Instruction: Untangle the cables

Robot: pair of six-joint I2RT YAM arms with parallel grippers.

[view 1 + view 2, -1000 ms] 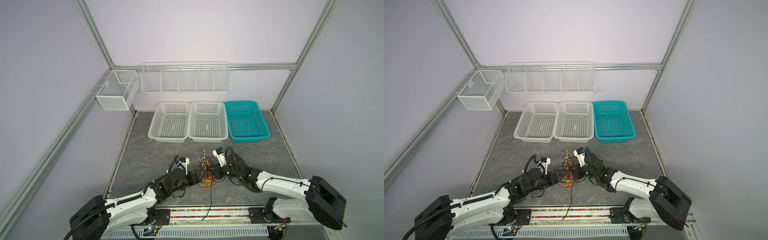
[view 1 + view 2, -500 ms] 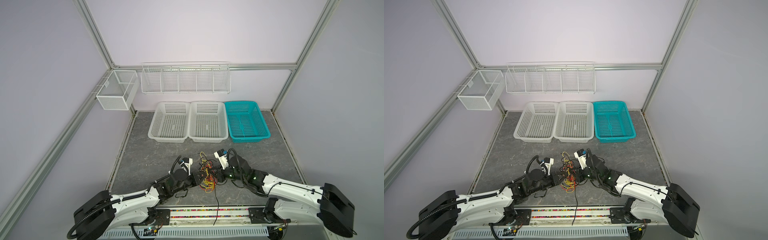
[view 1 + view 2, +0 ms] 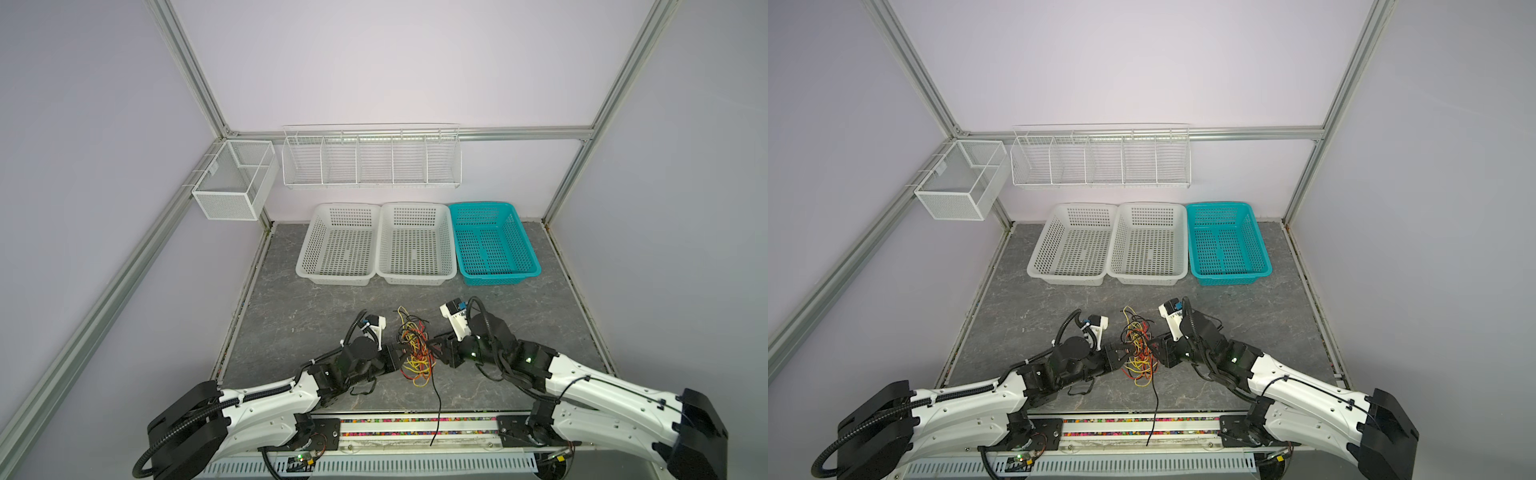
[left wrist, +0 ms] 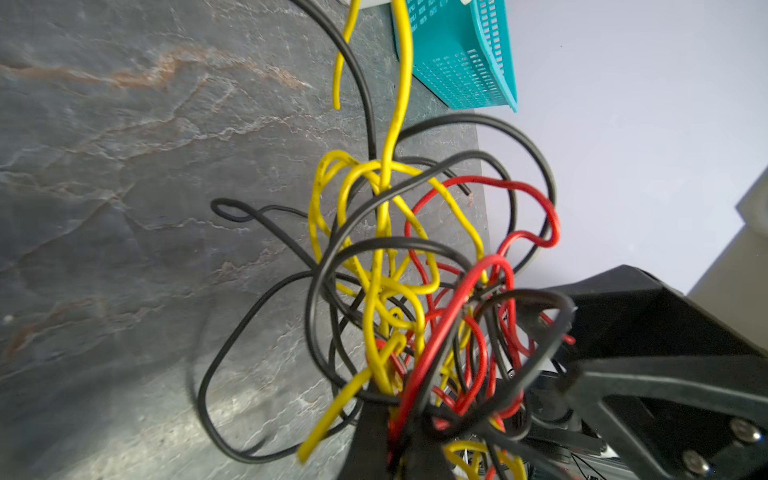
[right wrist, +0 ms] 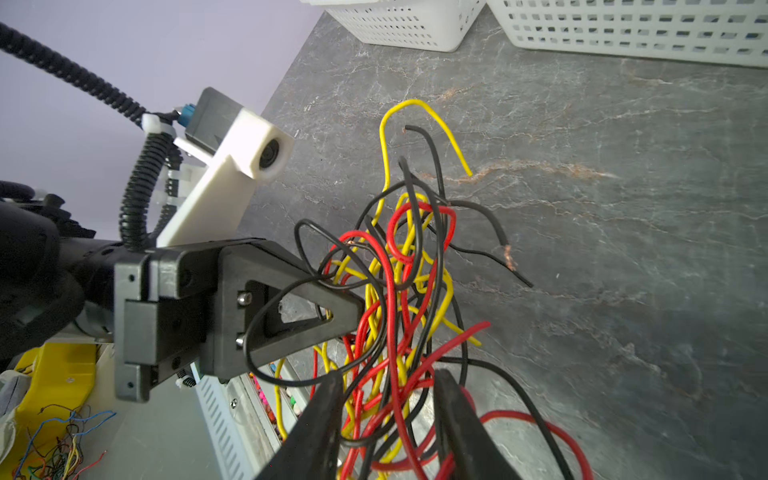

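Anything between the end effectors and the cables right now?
Nothing visible. Both sit in the cables: the left end effector is shut on strands at one side, and the right end effector stands open with red, yellow and black strands running between its jaws.

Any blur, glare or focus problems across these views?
Both top views: sharp, evenly lit, no glare. Left wrist view: cables nearest the lens go soft. Right wrist view: right gripper out of focus, floor crisp.

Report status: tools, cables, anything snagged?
Left tool shut on cables. Right tool open, astride the clump. Cables all tangled. Black strand trails over front rail.
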